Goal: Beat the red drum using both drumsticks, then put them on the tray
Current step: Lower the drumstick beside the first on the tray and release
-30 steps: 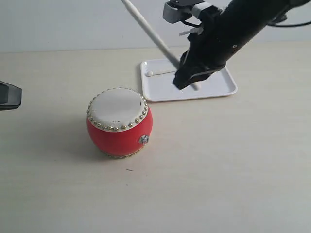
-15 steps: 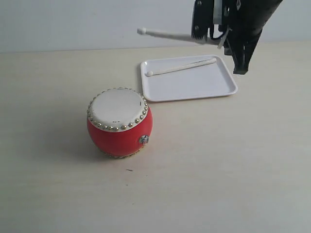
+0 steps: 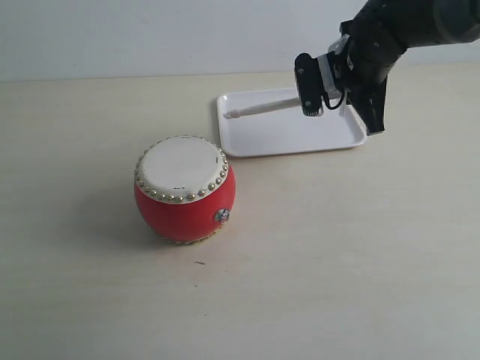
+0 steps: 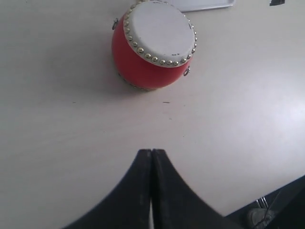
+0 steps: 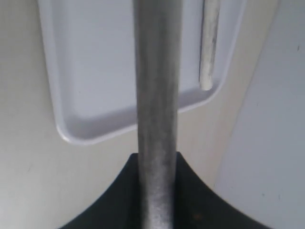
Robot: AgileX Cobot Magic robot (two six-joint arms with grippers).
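The right pincer [image 5: 156, 160] clamps one drumstick [image 5: 156, 81] above the white tray [image 5: 90, 62], where the other drumstick [image 5: 209, 43] lies; the left pincer [image 4: 151, 155] is closed, empty.

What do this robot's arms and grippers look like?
Left gripper: two matte black fingers, tapering to blunt tips. Right gripper: black likewise. Right arm: black and bulky, with a white-and-black block and a thin black cable at the wrist.
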